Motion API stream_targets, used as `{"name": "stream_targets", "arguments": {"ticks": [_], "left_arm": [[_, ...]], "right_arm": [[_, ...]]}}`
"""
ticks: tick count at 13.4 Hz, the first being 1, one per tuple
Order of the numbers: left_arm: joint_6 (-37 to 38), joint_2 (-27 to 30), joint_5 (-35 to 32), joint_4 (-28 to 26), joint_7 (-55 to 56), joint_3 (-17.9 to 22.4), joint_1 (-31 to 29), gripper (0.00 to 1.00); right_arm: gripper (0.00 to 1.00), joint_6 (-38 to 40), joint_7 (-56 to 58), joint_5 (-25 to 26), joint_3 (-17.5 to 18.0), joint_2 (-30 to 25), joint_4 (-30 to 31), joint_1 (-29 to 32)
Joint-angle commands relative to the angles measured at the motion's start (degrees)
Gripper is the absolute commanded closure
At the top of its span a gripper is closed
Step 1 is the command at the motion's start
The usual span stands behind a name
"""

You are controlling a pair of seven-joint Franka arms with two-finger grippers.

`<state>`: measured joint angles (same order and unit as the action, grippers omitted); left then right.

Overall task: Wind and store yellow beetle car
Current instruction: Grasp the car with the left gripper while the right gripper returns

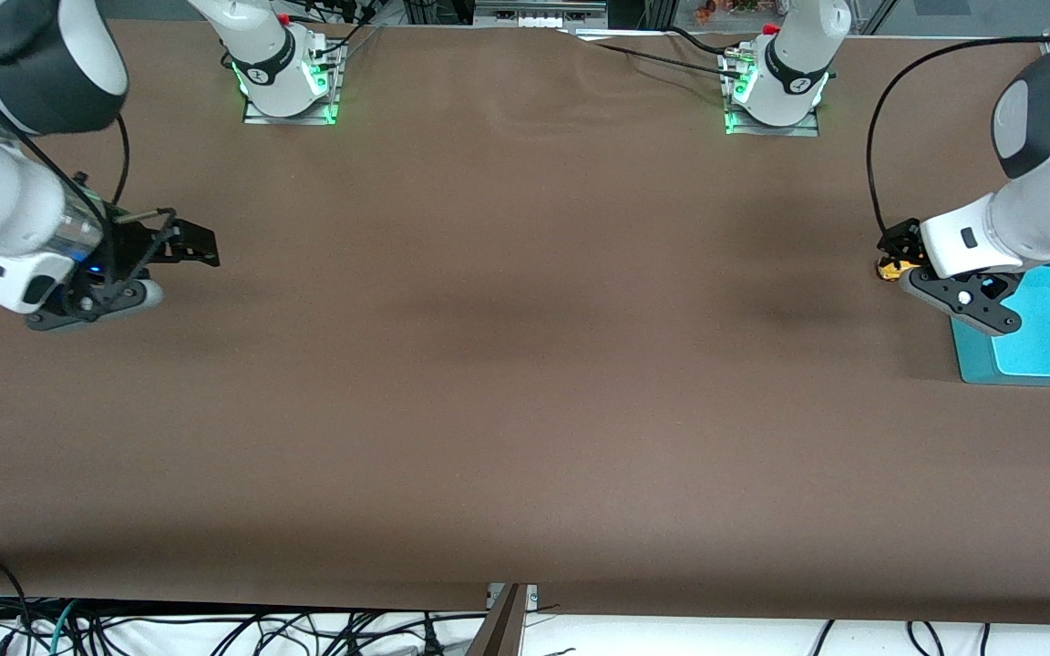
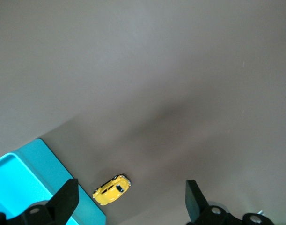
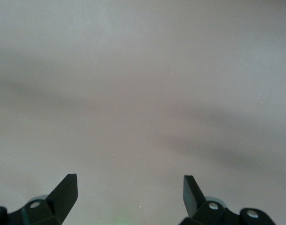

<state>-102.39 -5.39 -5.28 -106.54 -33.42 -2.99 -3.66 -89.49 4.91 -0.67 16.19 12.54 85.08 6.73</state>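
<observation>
Left gripper (image 1: 899, 246): held aloft, jaws spread wide, nothing gripped. Right gripper (image 1: 183, 241): likewise held aloft, spread, unloaded.

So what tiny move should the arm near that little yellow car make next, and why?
Probably lower the left gripper straight down around the yellow beetle car. Its fingers are open and empty, hovering above the car, which sits on the brown table beside the turquoise tray. The right gripper waits open at its own end.

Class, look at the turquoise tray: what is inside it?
The turquoise tray shows only its bare floor where visible. The left arm covers part, and part lies outside the picture. The yellow beetle car stands beside it on the table.
</observation>
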Motion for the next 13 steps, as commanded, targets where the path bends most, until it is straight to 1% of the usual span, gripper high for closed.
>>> {"name": "stream_targets", "arguments": {"ticks": [1, 3, 4, 5, 7, 8, 9, 11, 12, 13], "left_arm": [[-3.77, 2.22, -0.78, -6.82, -11.53, -0.61, -3.1, 0.0], [-5.8, 2.31, -0.78, -10.86, -19.71, -0.61, -5.03, 0.0], [-7.81, 2.4, -0.87, -13.75, -24.19, -0.61, -6.44, 0.0], [-11.13, 2.49, -0.87, -17.18, -28.67, -0.61, -7.76, 0.0], [-20.26, 3.01, -1.31, -24.12, -37.46, -0.61, -12.06, 0.0], [-24.31, 2.93, -3.57, -26.76, -43.51, -0.61, -13.55, 0.0], [-27.31, 2.67, -4.9, -28.88, -46.79, -0.61, -15.14, 0.0], [-33.11, 1.96, -6.05, -32.57, -47.87, -0.61, -18.04, 0.0], [-34.88, 1.35, -7.97, -33.81, -47.96, -0.61, -19.36, 0.0], [-36.99, 0.74, -10.08, -34.87, -48.05, -0.7, -21.98, 0.0]], "right_arm": [[0.0, 3.0, -0.87, 0.58, -0.11, 0.56, -3.33, 0.83], [0.0, 4.41, -0.87, 0.32, -2.55, 0.47, -4.22, 0.83], [0.0, 4.5, -0.96, 0.4, -3.53, 0.39, -4.3, 0.83], [0.0, 5.11, -1.39, 0.32, -5.19, 0.3, -4.39, 0.83], [0.0, 4.68, -1.05, 0.4, -9.23, -0.58, -4.39, 0.39], [0.0, 4.59, -0.96, 0.4, -10.47, -0.84, -4.39, 0.39], [0.0, 4.42, -0.87, 0.4, -11.61, -1.72, -4.39, 0.22], [0.0, 4.33, -0.78, 0.58, -12.93, -3.21, -4.39, -0.84], [0.0, 4.24, -0.61, 1.54, -13.55, -3.83, -4.31, -1.8], [0.0, 4.24, -0.61, 4.16, -14.25, -4.1, -4.31, -2.85]]}}
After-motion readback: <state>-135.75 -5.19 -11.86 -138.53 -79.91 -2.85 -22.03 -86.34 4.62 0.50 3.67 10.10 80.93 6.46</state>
